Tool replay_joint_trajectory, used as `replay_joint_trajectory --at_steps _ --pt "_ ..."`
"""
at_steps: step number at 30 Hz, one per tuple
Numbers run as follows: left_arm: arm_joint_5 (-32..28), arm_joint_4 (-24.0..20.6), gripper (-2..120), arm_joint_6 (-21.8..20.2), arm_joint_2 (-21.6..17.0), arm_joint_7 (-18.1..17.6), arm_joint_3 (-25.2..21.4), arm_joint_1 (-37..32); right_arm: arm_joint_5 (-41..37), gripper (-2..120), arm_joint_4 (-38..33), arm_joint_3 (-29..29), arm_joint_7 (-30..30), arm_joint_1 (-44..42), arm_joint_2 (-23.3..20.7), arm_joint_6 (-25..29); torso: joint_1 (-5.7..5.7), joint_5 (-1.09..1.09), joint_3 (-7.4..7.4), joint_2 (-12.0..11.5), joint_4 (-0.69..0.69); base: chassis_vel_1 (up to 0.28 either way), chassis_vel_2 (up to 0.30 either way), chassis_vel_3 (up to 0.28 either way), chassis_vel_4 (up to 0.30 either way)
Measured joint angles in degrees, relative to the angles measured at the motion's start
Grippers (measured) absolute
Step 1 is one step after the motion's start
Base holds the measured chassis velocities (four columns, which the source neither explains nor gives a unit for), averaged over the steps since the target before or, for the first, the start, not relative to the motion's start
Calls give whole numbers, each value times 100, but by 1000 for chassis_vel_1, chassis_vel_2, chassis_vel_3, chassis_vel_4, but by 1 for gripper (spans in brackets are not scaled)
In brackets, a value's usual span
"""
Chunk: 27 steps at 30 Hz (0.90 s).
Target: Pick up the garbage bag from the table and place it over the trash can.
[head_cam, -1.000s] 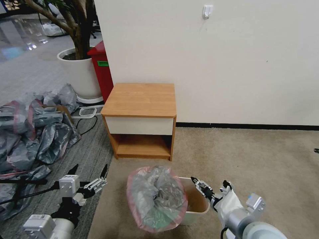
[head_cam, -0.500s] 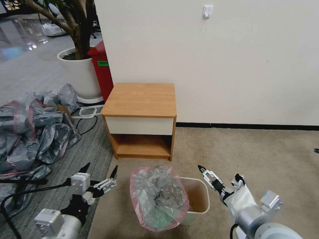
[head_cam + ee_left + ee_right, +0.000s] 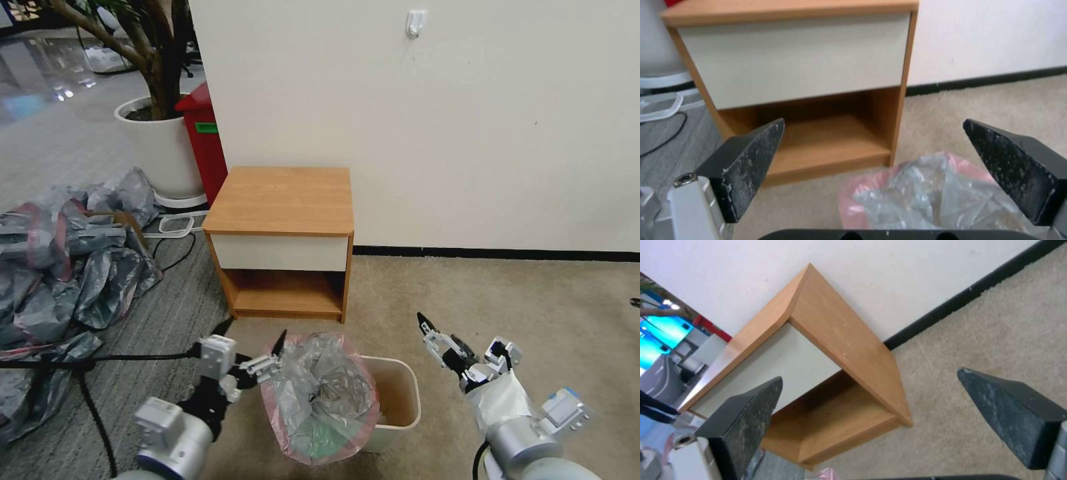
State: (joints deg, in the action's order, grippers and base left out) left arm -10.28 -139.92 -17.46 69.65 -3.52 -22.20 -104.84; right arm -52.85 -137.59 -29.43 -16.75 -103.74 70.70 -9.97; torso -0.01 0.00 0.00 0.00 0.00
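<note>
The table (image 3: 280, 200) top is bare, and the garbage bag (image 3: 320, 400) sits bunched over the left part of the trash can (image 3: 400, 393), whose right part is uncovered. The left gripper (image 3: 257, 343) hovers spread wide at the bag's pink rim, holding nothing. The right gripper (image 3: 460, 340) waits open and empty, right of the can. Judging by this, spreading the rim over the can is what's left.

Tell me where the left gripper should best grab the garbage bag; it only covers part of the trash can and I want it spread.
Probably the pink rim band of the garbage bag on its left edge, coming from the left, where the open left gripper hangs. The band there stands clear of the trash can, whose right part lies uncovered. The right gripper, open, is beyond the can's right side.
</note>
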Motion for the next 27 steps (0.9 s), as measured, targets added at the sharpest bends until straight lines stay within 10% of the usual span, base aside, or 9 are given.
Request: replay_joint_trajectory --at_steps 14,27 --pt "358 773 99 -307 206 -466 923 452 559 100 3 35 227 -258 190 260 1 0 0 0 0 0 0 0 0" --pt "491 1100 51 -569 310 -732 1086 520 634 100 22 79 238 -387 306 335 0 0 0 0 0 0 0 0 0"
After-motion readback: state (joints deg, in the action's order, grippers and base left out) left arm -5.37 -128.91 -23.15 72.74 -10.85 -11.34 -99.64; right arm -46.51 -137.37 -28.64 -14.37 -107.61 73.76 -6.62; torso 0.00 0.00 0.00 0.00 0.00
